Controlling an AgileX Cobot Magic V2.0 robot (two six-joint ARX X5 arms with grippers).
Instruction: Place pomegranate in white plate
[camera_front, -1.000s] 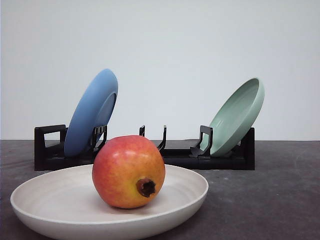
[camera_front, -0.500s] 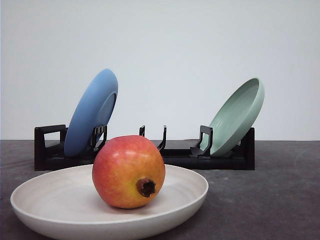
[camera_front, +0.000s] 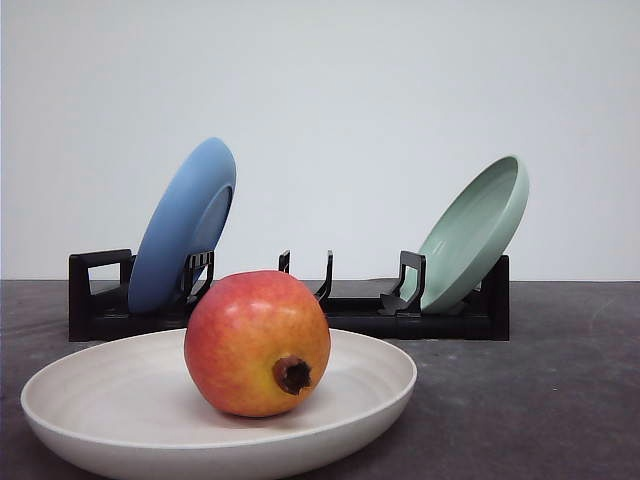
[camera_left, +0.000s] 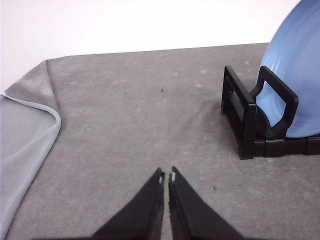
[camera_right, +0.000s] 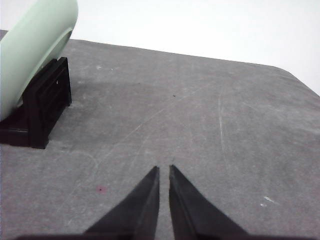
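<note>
Your pomegranate (camera_front: 257, 343) sits in the white plate (camera_front: 100, 395), clear of both empty, closed hands: left gripper (camera_left: 166, 176), right gripper (camera_right: 164, 169). Bump the plate's rim and it may roll.

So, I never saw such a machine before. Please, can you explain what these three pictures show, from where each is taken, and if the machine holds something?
It is a robot with two arms, each ending in a gripper. The front picture looks forward over a dark grey table: a round red-orange pomegranate rests in a wide, shallow white plate. Behind stands a black plastic rack holding a tilted blue plate and a tilted pale green plate. The other two pictures come from cameras on the wrists. The left gripper and the right gripper show as black fingers, closed and holding nothing, above bare table. A grey cloth lies near the left one.
</note>
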